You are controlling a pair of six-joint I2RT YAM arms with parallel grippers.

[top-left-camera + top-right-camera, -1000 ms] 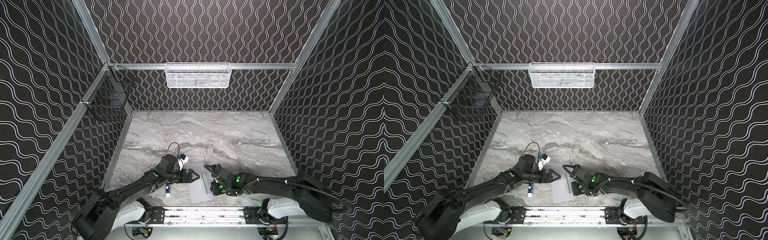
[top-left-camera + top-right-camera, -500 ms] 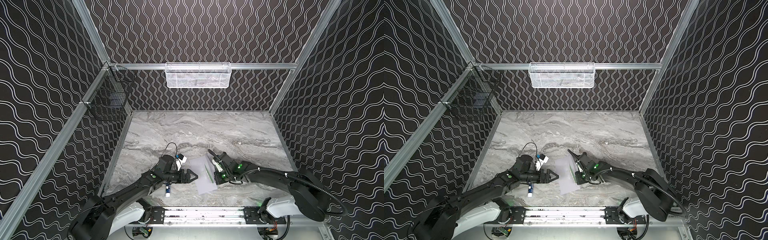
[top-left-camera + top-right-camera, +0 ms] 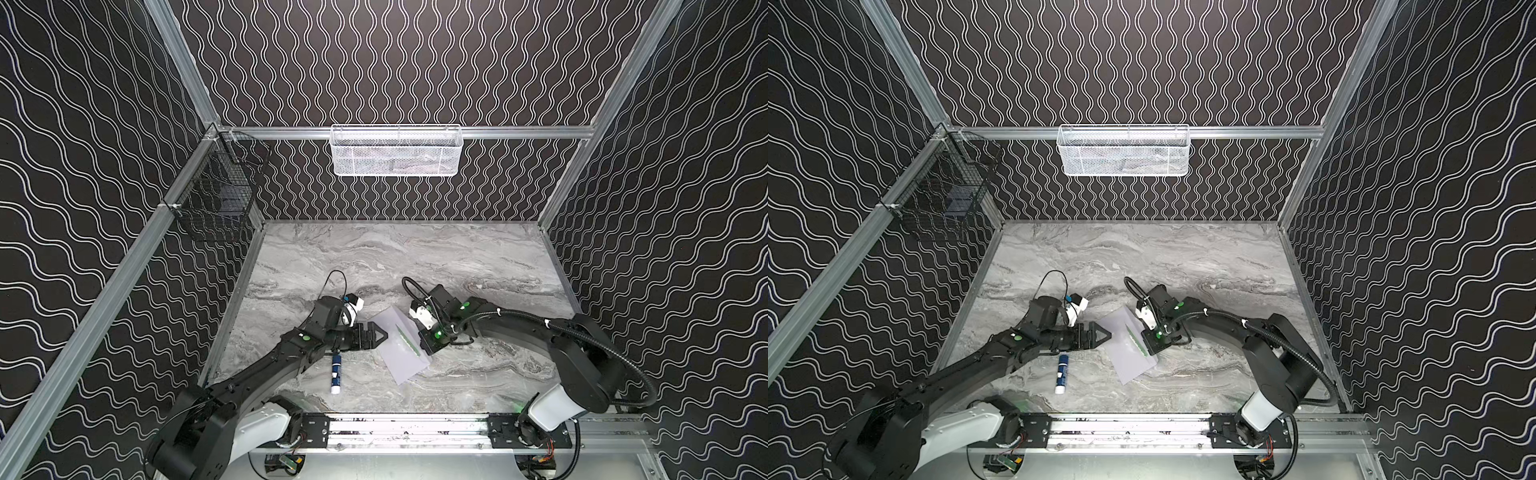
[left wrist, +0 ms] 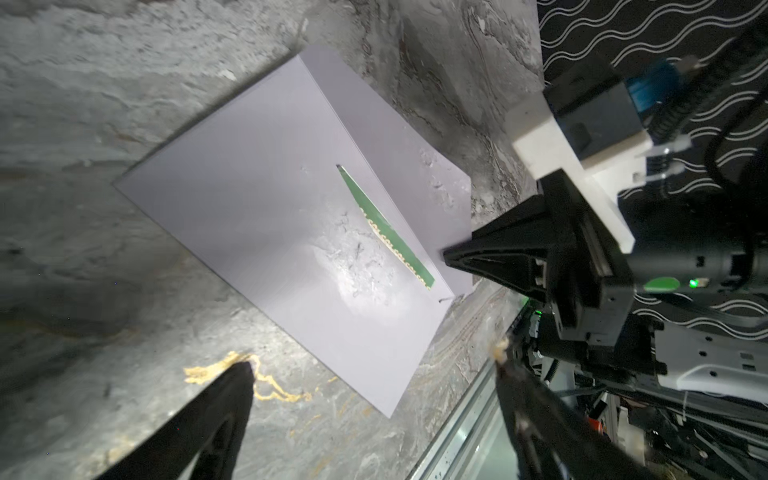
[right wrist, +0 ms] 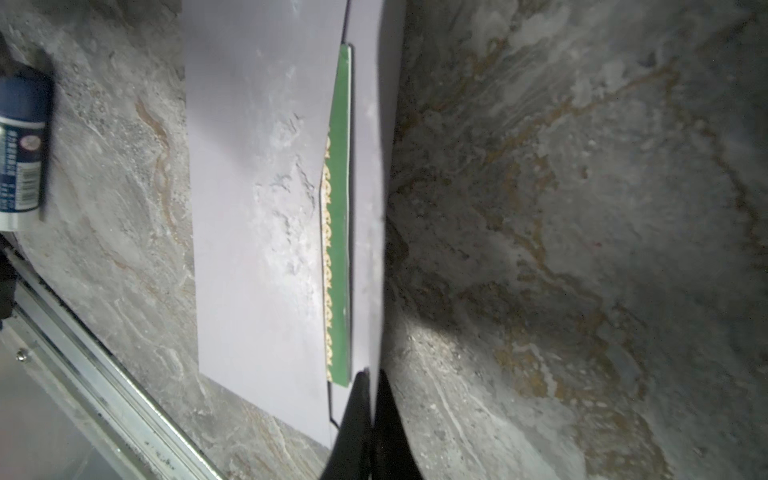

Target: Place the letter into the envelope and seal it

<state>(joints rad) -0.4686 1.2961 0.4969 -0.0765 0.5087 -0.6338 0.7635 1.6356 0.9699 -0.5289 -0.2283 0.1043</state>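
Letter (image 4: 386,232): inside the envelope (image 4: 257,249), with only its green edge showing, just beside the right gripper (image 5: 370,376).
Right gripper: clenched on the flap (image 4: 415,174); it has carried the flap away from the rail (image 3: 399,428), turning the envelope.
Left gripper (image 4: 370,370): released, hovering near.
Meaning: insertion appears done; sealing pending.
Unclear: insertion depth; glue on flap.

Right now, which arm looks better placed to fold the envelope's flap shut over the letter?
The right. The right gripper is shut on the flap edge of the envelope, with the green border of the letter showing in the opening. The left gripper hangs open beside it, holding nothing.
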